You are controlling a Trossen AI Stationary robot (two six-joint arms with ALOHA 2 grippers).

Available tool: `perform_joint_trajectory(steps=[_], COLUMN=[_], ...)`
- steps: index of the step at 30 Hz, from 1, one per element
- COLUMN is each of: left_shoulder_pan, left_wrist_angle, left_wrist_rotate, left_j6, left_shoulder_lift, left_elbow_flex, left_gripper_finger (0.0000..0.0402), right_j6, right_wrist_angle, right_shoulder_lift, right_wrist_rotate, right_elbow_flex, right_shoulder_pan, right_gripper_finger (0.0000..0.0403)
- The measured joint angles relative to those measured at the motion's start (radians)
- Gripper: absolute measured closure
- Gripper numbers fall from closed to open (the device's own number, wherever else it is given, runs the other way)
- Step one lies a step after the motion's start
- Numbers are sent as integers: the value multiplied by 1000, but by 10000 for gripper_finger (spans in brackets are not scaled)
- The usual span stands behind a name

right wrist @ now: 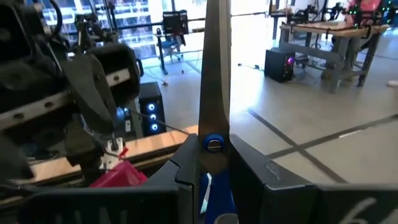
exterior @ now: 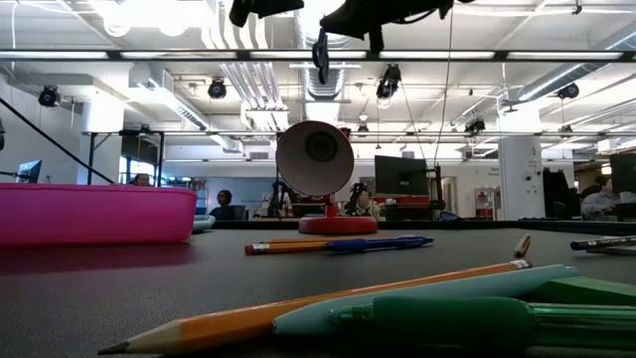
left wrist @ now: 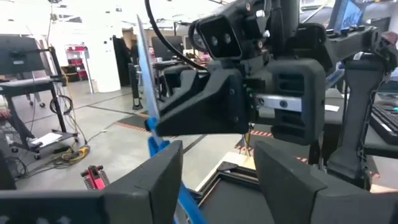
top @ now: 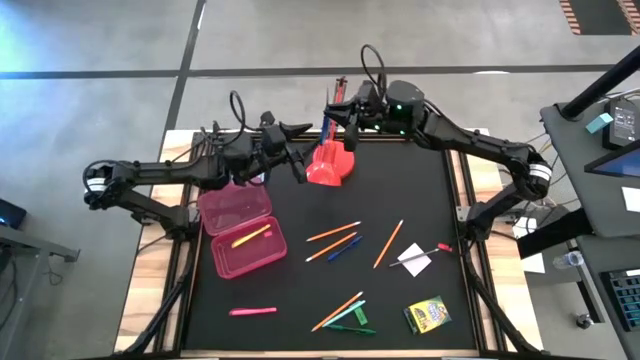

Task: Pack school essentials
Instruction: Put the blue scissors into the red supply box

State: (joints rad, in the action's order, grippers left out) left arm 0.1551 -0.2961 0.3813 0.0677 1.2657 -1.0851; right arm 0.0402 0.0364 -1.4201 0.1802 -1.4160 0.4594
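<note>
The blue-handled scissors stand upright in the air over the table's far edge, blades up and closed, with my right gripper shut on them. My left gripper is open and faces the right one; the scissors' blue handle is still ahead of its fingertips. On the mat lie orange pencils, a blue pen, a pink highlighter, green pens, a white square and a crayon box. A yellow highlighter lies in the pink box. My right gripper pinches the scissors at the pivot screw between its two fingers. The fingers come in level, from the table's right, and lie across the scissors. The scissors are lifted clear, blades up, with the blue handle hanging below. My left gripper's fingers are still short of the handle.
A red scoop-shaped object stands on the mat's far edge, just below both grippers. The pink box's open lid lies under my left arm. A desk with devices stands beyond the table's right edge.
</note>
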Motion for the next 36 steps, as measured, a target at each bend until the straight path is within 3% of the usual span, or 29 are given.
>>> perform_joint_trajectory(steps=[3,8,23,28,36], left_shoulder_pan=[1,3,6,8,9], left_wrist_angle=[-1,0,-73,-89,-89], left_wrist_rotate=[15,235,224,297,308], left_j6=[1,17,16,17,17], left_shoulder_lift=[0,5,80,116,114], left_elbow_flex=[0,0,0,0,0], left_gripper_finger=[194,170,169,169,236], right_j6=[-19,-82,-161,-171,-172], right_wrist_angle=[3,-5,6,6,-2], right_shoulder_lift=[-27,-64,-88,-87,-88], right_wrist_rotate=[0,1,-35,-34,-34], right_elbow_flex=[-35,-78,-110,-112,-112], right_shoulder_pan=[-14,-42,-71,-83,-93], right_gripper_finger=[354,354,354,354,354])
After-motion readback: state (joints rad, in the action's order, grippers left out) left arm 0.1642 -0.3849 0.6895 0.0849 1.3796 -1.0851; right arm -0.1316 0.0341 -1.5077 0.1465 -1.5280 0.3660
